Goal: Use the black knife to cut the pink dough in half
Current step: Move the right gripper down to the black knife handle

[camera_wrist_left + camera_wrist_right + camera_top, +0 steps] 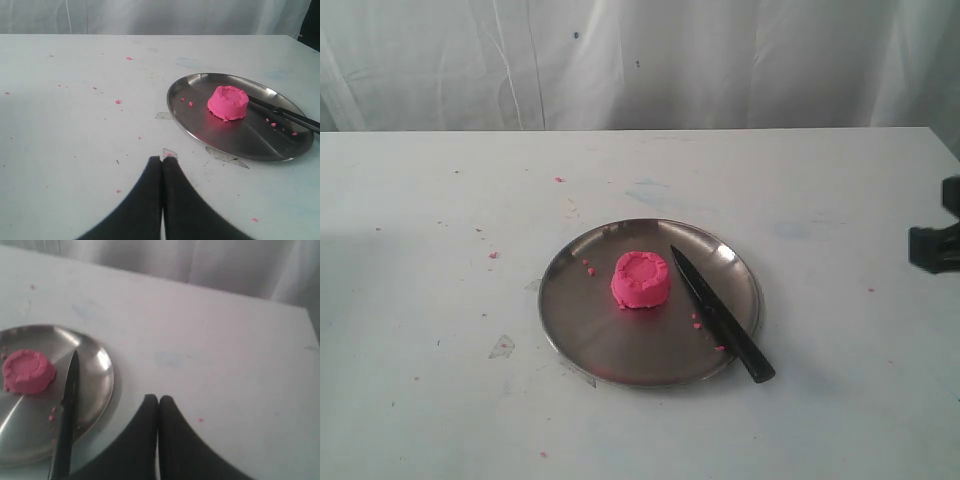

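**Both claws closed and empty; dough whole on plate, knife beside it**

Left claw point(161, 165): the fingers are pressed together, tip to tip, with nothing between them. It hangs over bare tabletop point(75, 130), well apart from the plate. Only the two dark fingers show in the left wrist view; the rest of the claw is cut off by the picture edge. This claw is outside the exterior view.

Right claw point(158, 402): the fingers are likewise pressed together and empty, high above the table, well to the right of the plate. In the exterior view only a dark fragment of the right arm point(940, 240) shows at the picture edge; its shape cannot be made out.

The steel plate point(620, 350) lies near the middle of the tabletop. The pink dough point(640, 280) sits on it as one uncut round puck with a dished top. The black knife point(720, 315) lies just beside the dough, apart from it, its tip pointing to the plate's far side and its handle end projecting over the near rim. In the right wrist view the handle end is cut off; in the left wrist view the dough hides the blade tip.

Small pink crumbs point(588, 268) lie on the plate and are scattered across the tabletop. Bits of clear tape point(225, 157) lie beside the plate rim. A white curtain point(640, 60) closes the background.
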`<state>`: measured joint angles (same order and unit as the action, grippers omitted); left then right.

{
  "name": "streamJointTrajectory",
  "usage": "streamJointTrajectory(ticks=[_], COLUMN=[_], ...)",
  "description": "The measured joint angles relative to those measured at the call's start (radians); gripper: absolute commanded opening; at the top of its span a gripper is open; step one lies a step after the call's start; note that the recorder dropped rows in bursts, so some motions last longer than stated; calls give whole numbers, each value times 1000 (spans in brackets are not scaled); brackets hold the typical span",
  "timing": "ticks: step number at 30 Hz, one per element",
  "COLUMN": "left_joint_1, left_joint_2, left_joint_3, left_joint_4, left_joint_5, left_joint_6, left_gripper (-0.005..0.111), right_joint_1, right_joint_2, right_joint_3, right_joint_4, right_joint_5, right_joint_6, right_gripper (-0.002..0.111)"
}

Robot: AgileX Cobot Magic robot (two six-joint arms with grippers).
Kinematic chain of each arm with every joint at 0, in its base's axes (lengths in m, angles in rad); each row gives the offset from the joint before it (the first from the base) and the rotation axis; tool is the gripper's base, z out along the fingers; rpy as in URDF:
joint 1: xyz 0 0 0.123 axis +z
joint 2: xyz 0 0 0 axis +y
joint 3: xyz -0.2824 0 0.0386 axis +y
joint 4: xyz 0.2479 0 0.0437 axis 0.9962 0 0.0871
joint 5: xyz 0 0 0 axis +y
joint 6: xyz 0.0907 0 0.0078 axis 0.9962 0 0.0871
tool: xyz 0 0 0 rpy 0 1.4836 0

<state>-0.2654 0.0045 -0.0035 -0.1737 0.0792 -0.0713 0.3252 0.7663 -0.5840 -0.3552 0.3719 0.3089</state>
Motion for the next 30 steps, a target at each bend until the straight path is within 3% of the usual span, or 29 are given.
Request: streamJointTrajectory(ticks=[5, 7, 9, 10, 11, 12, 14, 16, 20, 30], left_joint_1=[0, 0, 0, 0, 0, 0, 0, 0, 0, 0], left_joint_2=[0, 0, 0, 0, 0, 0, 0, 0, 0, 0], left_joint_3=[0, 0, 0, 0, 0, 0, 0, 0, 0, 0], left_joint_4=[0, 0, 0, 0, 0, 0, 0, 0, 0, 0], left_joint_5=[0, 0, 0, 0, 0, 0, 0, 0, 0, 0], left_joint_6=[0, 0, 0, 0, 0, 0, 0, 0, 0, 0], left_gripper=[0, 0, 0, 0, 0, 0, 0, 0, 0, 0], right_joint_1=[46, 58, 54, 22, 2, -64, -165, -239, -257, -240], right_joint_2=[96, 149, 204, 249, 269, 332, 421, 512, 653, 903], right_joint_3=[0, 0, 0, 0, 0, 0, 0, -17, -90, -234], right_joint_4=[137, 303, 614, 899, 1015, 1264, 1475, 1534, 1560, 1518], right_joint_5=[20, 23, 52, 99, 130, 194, 232, 230, 312, 357], right_joint_6=[-114, -277, -580, -873, -994, -1254, -1456, -1506, -1526, -1567], right_gripper=[0, 0, 0, 0, 0, 0, 1, 10, 38, 41])
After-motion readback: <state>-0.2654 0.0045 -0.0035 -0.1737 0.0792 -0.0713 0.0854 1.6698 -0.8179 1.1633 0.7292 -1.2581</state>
